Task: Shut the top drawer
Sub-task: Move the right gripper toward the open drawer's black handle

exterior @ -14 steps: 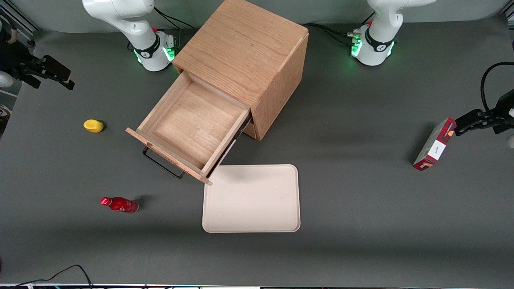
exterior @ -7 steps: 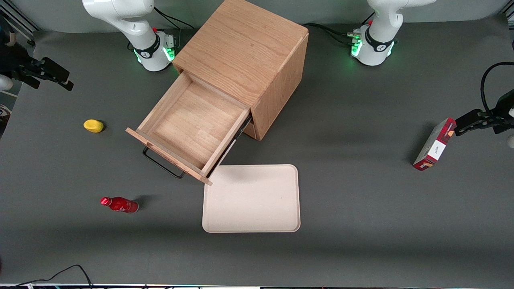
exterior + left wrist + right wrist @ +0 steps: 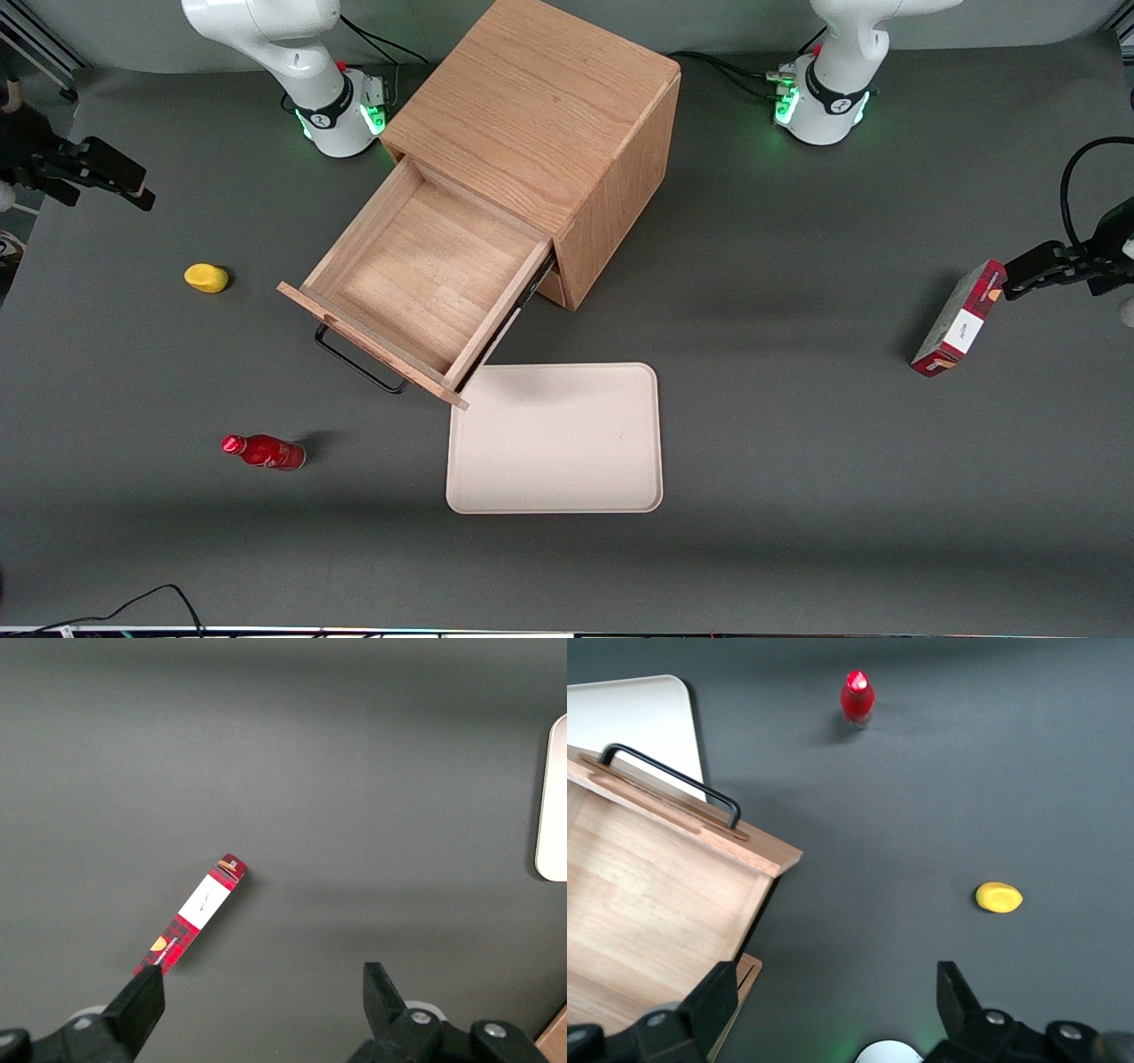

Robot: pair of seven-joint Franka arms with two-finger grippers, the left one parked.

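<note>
Here the claw point(image 3: 133, 190) hangs spread apart at the working arm's table end, well clear of the pulled-out top drawer point(image 3: 416, 279).

top drawer point(image 3: 425, 275): light oak wood, visible grain, matt | handle point(image 3: 359, 363): thin black metal bar | bench point(image 3: 797, 461): dark grey, matt, smooth | tray point(image 3: 555, 438): pale beige, matt | bottle point(image 3: 264, 451): glossy red | gripper point(image 3: 89, 168), upper left of the front view: matt black
</note>
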